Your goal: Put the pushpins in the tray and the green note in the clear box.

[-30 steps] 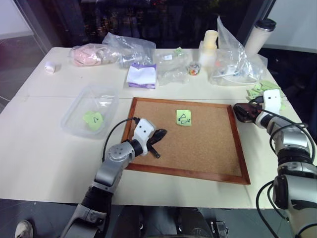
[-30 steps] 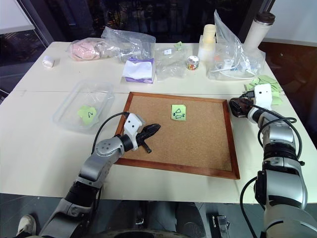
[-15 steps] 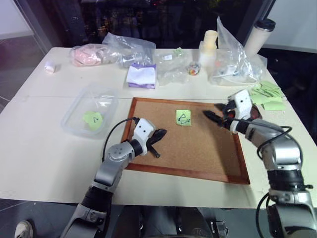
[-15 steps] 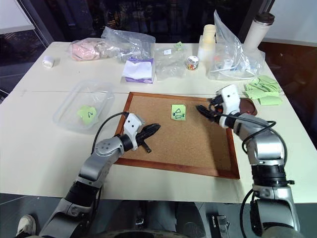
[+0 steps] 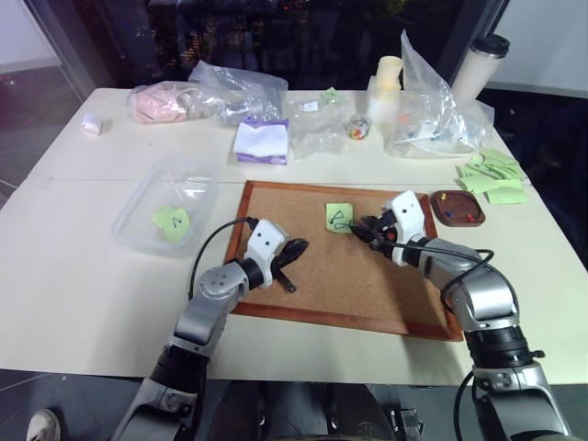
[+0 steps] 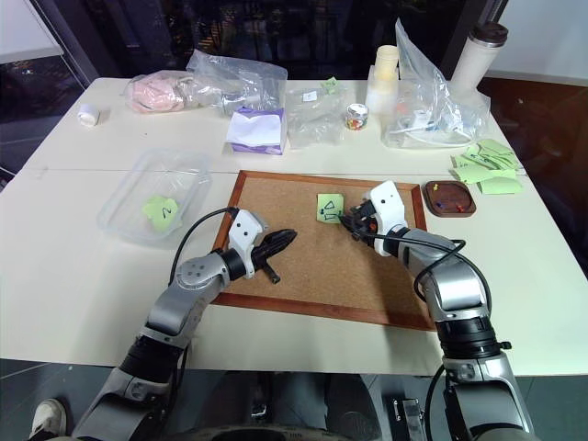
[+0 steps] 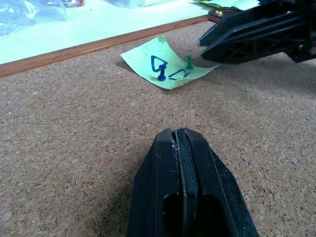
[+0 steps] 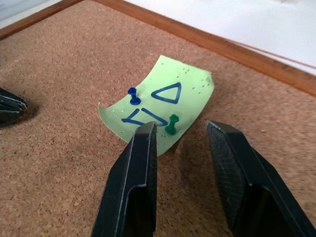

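Black right gripper (image 8: 180,143) jaws part-open beside green pushpin (image 8: 172,124), seemingly untouched; left gripper (image 7: 180,143) closed, empty.

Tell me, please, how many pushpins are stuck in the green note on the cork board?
2: a blue pin and a green pin, both in the note, the green one nearer the right gripper.

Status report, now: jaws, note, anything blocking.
Left gripper shut, empty, over the cork board. Right gripper jaws open at green pushpin. Green note pinned by two pins. Nothing blocking.
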You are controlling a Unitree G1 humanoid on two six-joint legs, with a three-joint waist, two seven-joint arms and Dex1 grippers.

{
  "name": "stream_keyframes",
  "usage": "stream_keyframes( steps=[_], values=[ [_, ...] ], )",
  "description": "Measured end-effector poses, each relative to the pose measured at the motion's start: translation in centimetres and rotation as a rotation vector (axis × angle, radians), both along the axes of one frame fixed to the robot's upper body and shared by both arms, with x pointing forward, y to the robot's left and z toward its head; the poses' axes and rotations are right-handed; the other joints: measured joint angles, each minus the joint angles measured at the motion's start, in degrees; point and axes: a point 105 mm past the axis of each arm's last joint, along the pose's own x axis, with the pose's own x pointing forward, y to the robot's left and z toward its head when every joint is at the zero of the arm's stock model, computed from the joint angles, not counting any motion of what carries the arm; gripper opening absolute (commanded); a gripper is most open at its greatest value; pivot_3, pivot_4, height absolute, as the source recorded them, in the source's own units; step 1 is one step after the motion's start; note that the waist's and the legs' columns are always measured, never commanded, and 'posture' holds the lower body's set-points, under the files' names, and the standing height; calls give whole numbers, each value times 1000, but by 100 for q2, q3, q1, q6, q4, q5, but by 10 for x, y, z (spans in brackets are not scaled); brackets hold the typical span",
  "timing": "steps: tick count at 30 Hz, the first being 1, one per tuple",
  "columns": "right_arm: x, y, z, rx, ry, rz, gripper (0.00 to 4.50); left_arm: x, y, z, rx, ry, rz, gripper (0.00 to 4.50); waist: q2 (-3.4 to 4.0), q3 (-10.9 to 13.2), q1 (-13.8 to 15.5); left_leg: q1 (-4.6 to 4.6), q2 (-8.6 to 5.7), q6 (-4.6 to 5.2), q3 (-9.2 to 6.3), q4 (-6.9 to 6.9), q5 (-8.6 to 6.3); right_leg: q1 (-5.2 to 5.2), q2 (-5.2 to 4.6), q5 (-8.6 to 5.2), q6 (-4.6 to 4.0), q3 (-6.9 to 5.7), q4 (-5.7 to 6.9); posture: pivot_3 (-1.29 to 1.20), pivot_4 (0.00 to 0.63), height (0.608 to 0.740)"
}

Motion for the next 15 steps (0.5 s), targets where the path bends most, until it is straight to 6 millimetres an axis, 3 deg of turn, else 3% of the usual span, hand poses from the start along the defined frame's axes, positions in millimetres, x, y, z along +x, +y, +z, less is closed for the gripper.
stream_keyframes(
  steps=[7,12,15],
  values=[
    [8,8,-3,-15,-11,26,1596,0,0,0,3,-1,3,0,0,0,-5,0,0,0,0,0,0,0,1,0,0,0,0,0,150,740],
    [11,10,-9,-21,-3,35,54,0,1,0,3,-1,5,0,0,0,-4,0,1,0,1,0,0,-1,1,0,0,0,-1,0,150,740],
    [11,11,-10,-27,-7,42,54,0,1,0,3,-2,11,0,0,0,-13,0,2,0,1,0,0,-1,2,0,0,0,0,0,150,740]
  ],
)
